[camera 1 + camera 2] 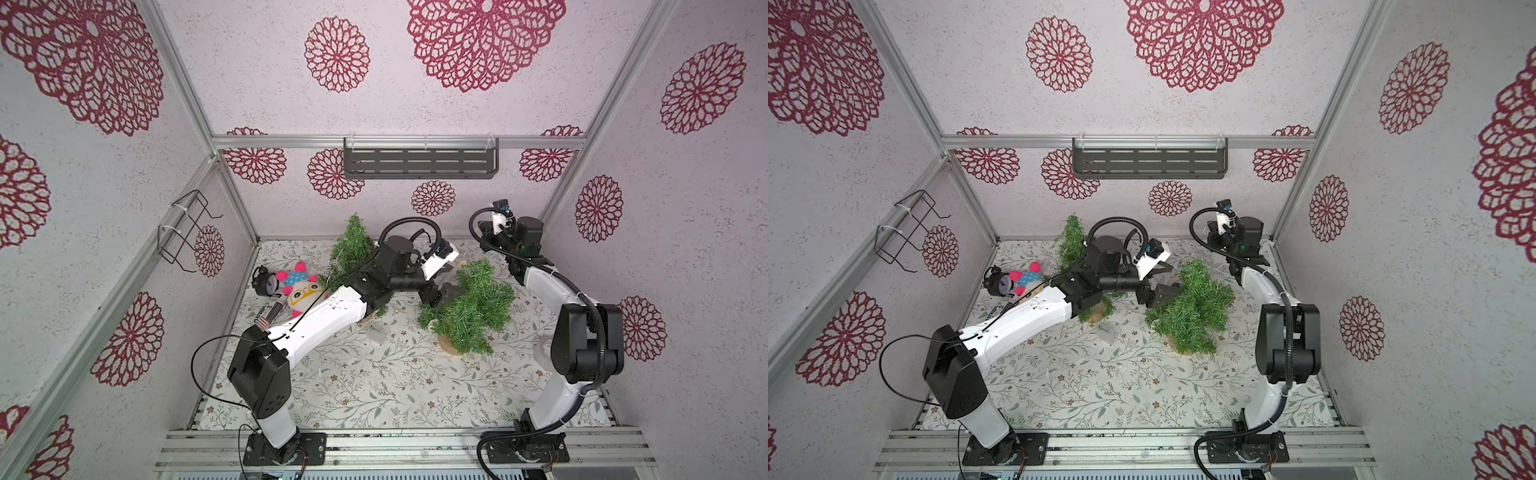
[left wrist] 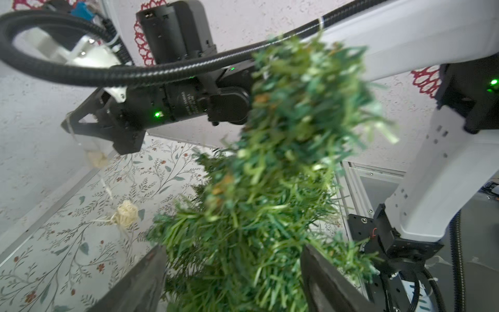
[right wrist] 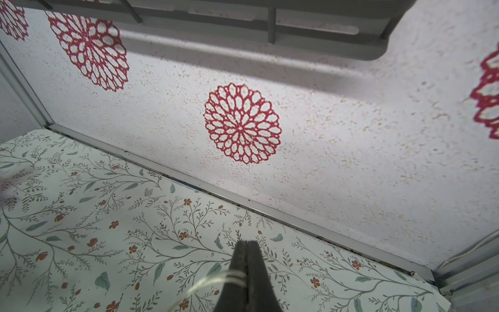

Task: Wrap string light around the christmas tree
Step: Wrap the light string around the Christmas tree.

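The christmas tree (image 1: 469, 309) stands on a wooden base right of centre in both top views (image 1: 1192, 316). My left gripper (image 2: 232, 270) is open, one finger on each side of the tree's upper foliage (image 2: 270, 189) without pinching it; in a top view it sits at the tree's back-left side (image 1: 451, 279). My right gripper (image 3: 245, 243) is shut on the string light (image 3: 210, 281), a thin pale wire, near the back wall. In the left wrist view the wire hangs from that gripper (image 2: 66, 125) with pale ball bulbs (image 2: 125, 213) along it.
A second green tree (image 1: 353, 245) stands at the back left, partly under my left arm. A plush toy (image 1: 303, 293) and a black alarm clock (image 1: 266, 282) lie by the left wall. A grey shelf (image 1: 419, 162) hangs on the back wall.
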You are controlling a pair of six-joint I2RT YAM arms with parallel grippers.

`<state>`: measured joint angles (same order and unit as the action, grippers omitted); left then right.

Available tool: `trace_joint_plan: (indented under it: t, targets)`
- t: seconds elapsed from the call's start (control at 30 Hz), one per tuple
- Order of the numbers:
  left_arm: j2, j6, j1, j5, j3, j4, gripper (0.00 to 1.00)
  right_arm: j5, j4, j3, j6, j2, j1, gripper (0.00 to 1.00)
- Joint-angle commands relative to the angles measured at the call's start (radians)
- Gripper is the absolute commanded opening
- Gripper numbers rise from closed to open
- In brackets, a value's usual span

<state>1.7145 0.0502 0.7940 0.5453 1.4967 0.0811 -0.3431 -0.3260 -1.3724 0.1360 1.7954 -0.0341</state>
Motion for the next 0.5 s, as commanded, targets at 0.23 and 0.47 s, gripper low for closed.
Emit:
trace_joint_plan:
  t: [0.23, 0.47]
  targets:
    - [0.094, -0.028, 0.071, -0.128, 0.17, 0.017, 0.75, 0.015, 0.002, -0.03, -0.028, -0.012, 0.005, 0.0]
    - [0.165, 0.013, 0.096, -0.194, 0.234, 0.032, 0.53, 0.02, 0.044, -0.086, -0.006, -0.018, 0.005, 0.0]
